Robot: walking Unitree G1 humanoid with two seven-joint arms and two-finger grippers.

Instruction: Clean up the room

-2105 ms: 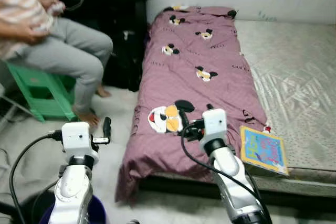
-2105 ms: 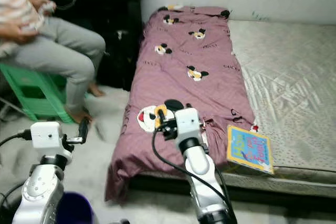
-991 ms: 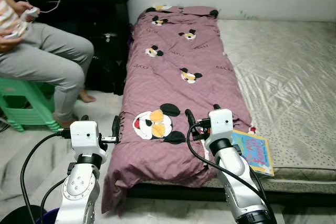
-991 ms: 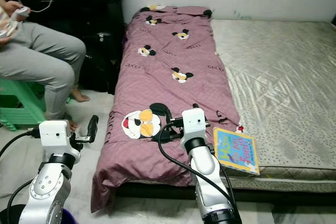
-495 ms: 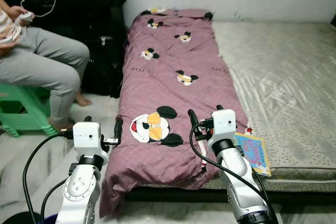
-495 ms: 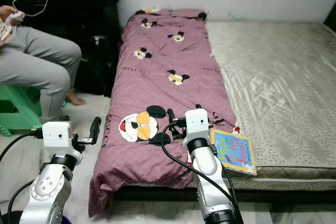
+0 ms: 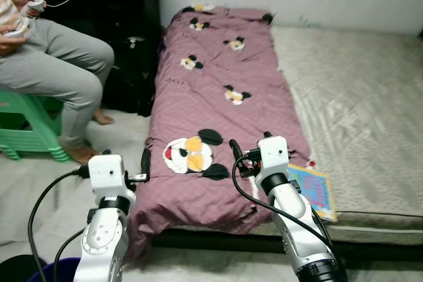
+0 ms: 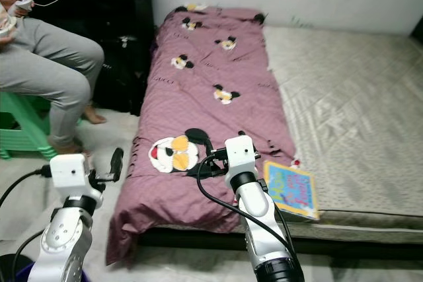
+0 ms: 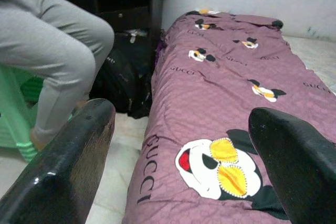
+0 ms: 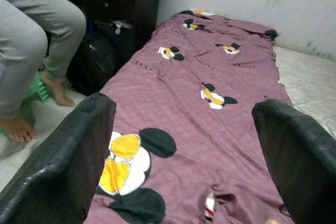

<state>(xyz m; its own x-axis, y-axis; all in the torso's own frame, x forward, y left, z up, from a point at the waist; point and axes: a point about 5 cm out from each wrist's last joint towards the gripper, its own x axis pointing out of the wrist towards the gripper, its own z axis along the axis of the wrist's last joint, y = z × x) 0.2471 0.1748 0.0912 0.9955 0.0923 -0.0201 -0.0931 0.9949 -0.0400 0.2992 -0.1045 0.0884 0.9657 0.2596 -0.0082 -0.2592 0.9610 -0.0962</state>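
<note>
- My view has swung slightly left since half a second ago; quilt (image 7: 218,117) and book (image 7: 314,189) lie unmoved on mattress (image 7: 357,110).
- Left gripper (image 7: 145,163) and right gripper (image 7: 235,156) spread wide, empty, short of the quilt; cleanup not started.

Cloth bed, plastic stool, metal arms.
The purple quilt (image 7: 218,104) is matt quilted cloth with printed cartoon heads; the bare mattress (image 7: 357,104) beside it has a satiny, stitched sheen. The book (image 7: 314,189) on its edge looks like glossy printed card. The green stool (image 7: 30,130) is smooth plastic, the person's trousers (image 7: 63,74) soft grey cloth. The robot's arms are brushed silver metal, their fingers (image 9: 68,166) glossy black plastic. The floor (image 7: 39,189) is pale, smooth tile.
</note>
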